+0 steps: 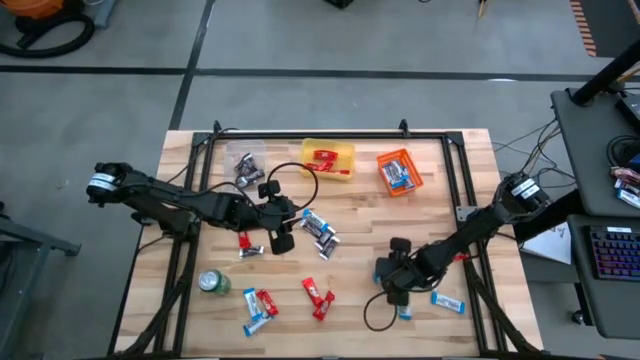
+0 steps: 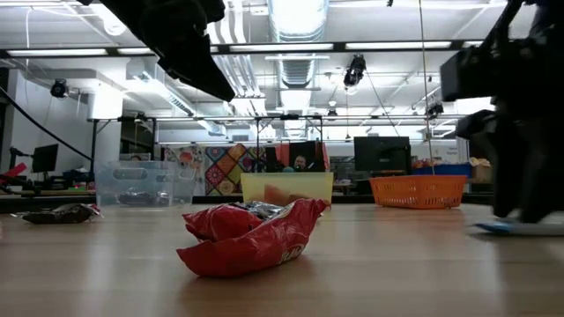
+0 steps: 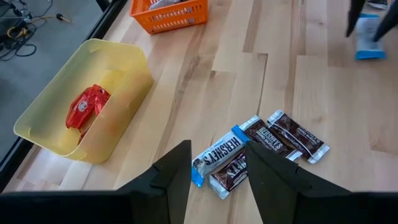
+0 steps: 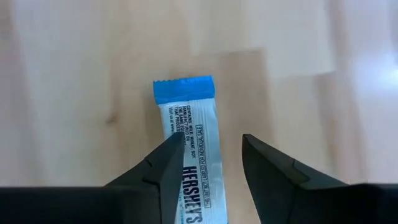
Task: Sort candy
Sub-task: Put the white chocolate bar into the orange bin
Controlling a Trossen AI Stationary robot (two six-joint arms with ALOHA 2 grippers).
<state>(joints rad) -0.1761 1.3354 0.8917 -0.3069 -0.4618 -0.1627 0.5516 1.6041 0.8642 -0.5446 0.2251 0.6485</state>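
Blue-and-white bar (image 4: 189,155) lies flat on your table (image 1: 480,240), right end effector (image 4: 211,171) open astride it. Left end effector (image 3: 217,171) open above the mid-table candy cluster (image 3: 261,146); red bar (image 3: 87,106) sits in yellow bin (image 3: 118,68).

Lab, ceiling ducts (image 2: 295,22), monitors (image 2: 381,152)

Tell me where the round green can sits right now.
In the high view the green can stands near the table's front-left corner, below the left gripper, with a blue-and-white bar and red bars to its right.
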